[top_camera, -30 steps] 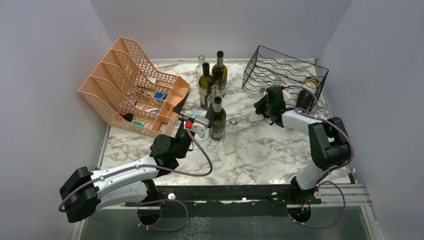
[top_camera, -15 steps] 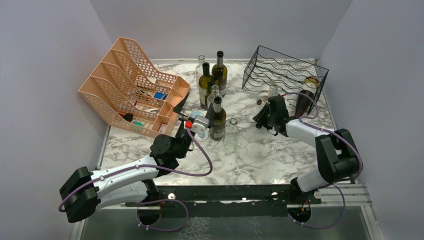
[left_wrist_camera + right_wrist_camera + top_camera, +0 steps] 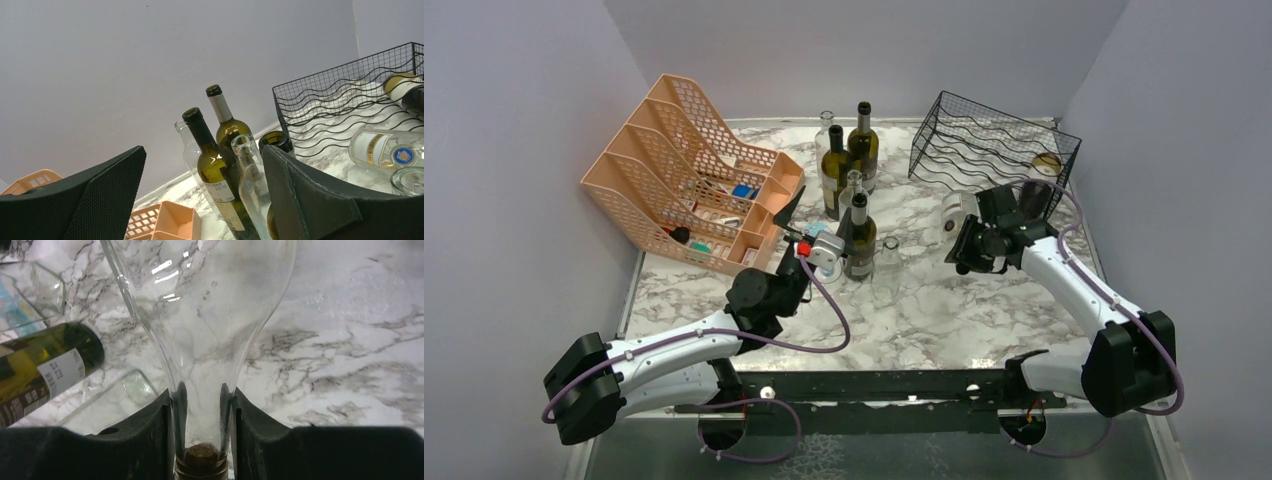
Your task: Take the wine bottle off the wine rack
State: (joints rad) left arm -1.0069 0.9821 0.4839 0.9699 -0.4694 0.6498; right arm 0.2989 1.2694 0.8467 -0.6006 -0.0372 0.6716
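The black wire wine rack stands at the back right; it also shows in the left wrist view. My right gripper is shut on the neck of a clear corked wine bottle with a white label. It holds the bottle just in front of the rack, outside it and above the table. In the right wrist view the fingers clamp the clear neck. The bottle also shows in the left wrist view. My left gripper is open and empty beside the upright bottles.
A dark bottle lies in the rack. Several upright bottles stand mid-table, with a clear one nearer. The peach mesh organizer is at the left. Walls close in on three sides.
My right gripper has drawn back from the rack toward the near right, and the clear bottle has come out with it. The left arm has not moved.
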